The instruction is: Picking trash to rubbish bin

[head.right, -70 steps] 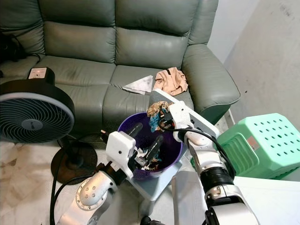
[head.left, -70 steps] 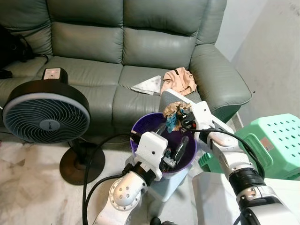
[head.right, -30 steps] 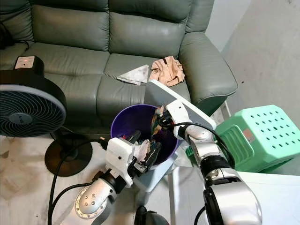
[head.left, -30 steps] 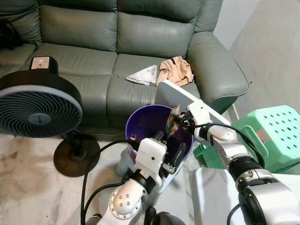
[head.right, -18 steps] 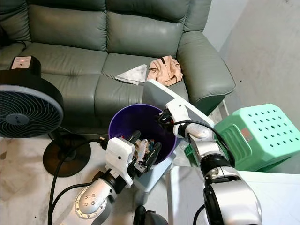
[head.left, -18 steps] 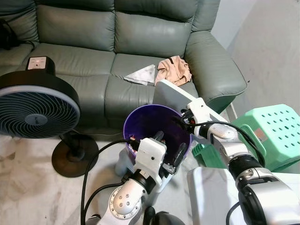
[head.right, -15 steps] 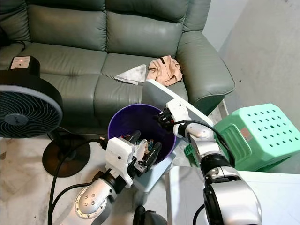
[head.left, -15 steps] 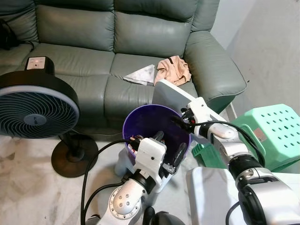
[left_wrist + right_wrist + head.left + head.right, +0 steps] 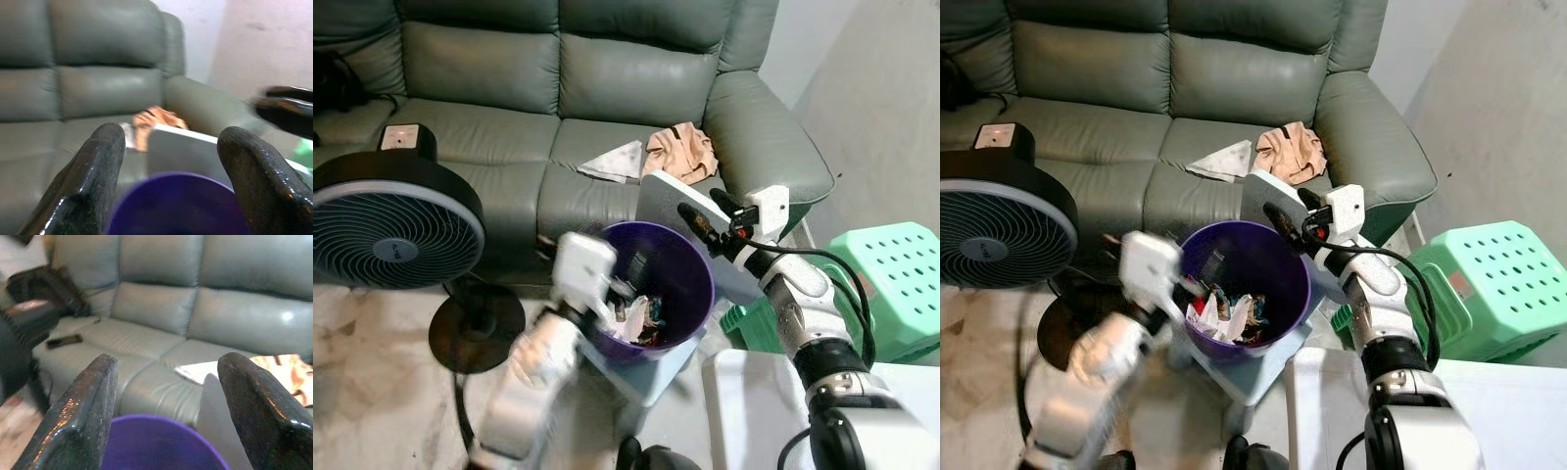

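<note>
The purple rubbish bin (image 9: 677,266) stands on a small light blue stool in front of the sofa, its grey lid (image 9: 666,199) tipped open at the back. Crumpled wrappers and paper (image 9: 641,318) lie inside it. My right gripper (image 9: 707,213) hangs open and empty just above the bin's back right rim, in front of the lid. In the right wrist view both fingers (image 9: 95,396) are spread wide over the purple rim (image 9: 161,435). My left gripper (image 9: 622,282), blurred by motion, is at the bin's left rim. Its fingers (image 9: 93,171) stand apart with nothing between them.
A black floor fan (image 9: 396,245) stands to the bin's left. A green perforated stool (image 9: 891,284) is on the right by the wall. A tan cloth (image 9: 680,152) and a white sheet (image 9: 617,162) lie on the grey sofa (image 9: 607,69). A white surface (image 9: 754,411) is near right.
My right gripper let the crumpled trash fall into the bin and rose, open, above the rim. My left arm swung from the bin's front to its left side.
</note>
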`<state>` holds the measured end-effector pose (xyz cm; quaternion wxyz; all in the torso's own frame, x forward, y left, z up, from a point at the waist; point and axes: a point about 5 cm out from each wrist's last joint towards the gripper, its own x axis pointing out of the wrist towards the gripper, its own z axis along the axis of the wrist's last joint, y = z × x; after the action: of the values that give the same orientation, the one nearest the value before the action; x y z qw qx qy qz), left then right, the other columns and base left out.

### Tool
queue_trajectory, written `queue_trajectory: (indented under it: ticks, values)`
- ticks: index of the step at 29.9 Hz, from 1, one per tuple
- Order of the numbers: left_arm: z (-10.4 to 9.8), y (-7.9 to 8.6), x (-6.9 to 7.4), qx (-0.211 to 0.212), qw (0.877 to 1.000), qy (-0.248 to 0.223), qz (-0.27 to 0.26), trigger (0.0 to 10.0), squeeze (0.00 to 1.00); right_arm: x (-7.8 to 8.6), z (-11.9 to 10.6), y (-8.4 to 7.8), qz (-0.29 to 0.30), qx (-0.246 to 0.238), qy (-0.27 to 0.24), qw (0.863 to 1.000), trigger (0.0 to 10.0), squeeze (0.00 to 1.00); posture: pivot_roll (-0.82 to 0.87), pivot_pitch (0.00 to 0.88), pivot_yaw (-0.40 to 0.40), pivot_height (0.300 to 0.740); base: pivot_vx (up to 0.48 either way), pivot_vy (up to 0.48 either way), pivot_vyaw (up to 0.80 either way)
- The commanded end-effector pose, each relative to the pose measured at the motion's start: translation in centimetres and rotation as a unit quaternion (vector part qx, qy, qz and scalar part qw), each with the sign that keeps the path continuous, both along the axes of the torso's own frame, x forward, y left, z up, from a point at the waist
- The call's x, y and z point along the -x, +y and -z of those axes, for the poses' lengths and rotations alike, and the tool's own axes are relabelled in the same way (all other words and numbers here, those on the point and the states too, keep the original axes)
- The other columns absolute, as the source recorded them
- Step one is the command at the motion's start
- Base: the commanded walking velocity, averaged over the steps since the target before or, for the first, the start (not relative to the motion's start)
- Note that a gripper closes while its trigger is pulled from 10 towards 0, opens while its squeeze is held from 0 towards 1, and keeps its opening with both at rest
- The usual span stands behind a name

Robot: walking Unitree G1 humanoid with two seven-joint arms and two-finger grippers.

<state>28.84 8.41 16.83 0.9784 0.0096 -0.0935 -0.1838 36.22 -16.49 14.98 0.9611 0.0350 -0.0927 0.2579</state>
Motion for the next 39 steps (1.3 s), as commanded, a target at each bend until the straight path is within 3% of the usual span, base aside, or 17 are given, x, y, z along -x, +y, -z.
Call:
queue_trajectory:
  ticks: [1, 5, 10, 12, 17, 39]
  values:
    - [0.1, 0.4, -0.7, 0.008, 1.000, 0.007, -0.005, 10.0, 0.00, 0.3, -0.5, -1.1, 0.038, -0.017, -0.021, 0.999, 10.0, 0.00, 0.07, 0.084, -0.104, 0.740, 0.000, 0.000, 0.00]
    - [-0.9, 2.2, -2.4, 0.029, 0.999, 0.000, -0.040, 10.0, 0.00, 0.8, -0.7, -2.2, 0.095, -0.044, -0.039, 0.994, 10.0, 0.00, 0.06, 0.059, -0.085, 0.740, 0.000, 0.000, 0.00]
    - [-1.3, 3.5, -3.6, 0.043, 0.997, -0.003, -0.068, 10.0, 0.00, 1.5, -0.6, -2.9, 0.133, -0.051, -0.050, 0.989, 10.0, 0.00, 0.06, 0.048, -0.079, 0.740, 0.000, 0.000, 0.00]
    - [-1.8, 4.8, -4.7, 0.049, 0.995, -0.003, -0.081, 10.0, 0.00, 2.7, -0.2, -3.6, 0.177, -0.063, -0.050, 0.981, 10.0, 0.00, 0.03, 0.031, -0.048, 0.740, 0.000, 0.000, 0.00]
    - [-1.9, 5.6, -5.6, 0.058, 0.995, 0.006, -0.081, 10.0, 0.00, 3.9, 0.2, -3.9, 0.212, -0.066, -0.043, 0.974, 10.0, 0.00, 0.01, 0.022, -0.032, 0.740, 0.000, 0.049, 0.00]
    - [-1.3, 6.1, -6.3, 0.062, 0.995, 0.007, -0.083, 10.0, 0.00, 4.9, 0.6, -3.3, 0.224, -0.057, -0.006, 0.973, 10.0, 0.00, 0.02, 0.000, -0.053, 0.740, 0.000, 0.415, 0.00]
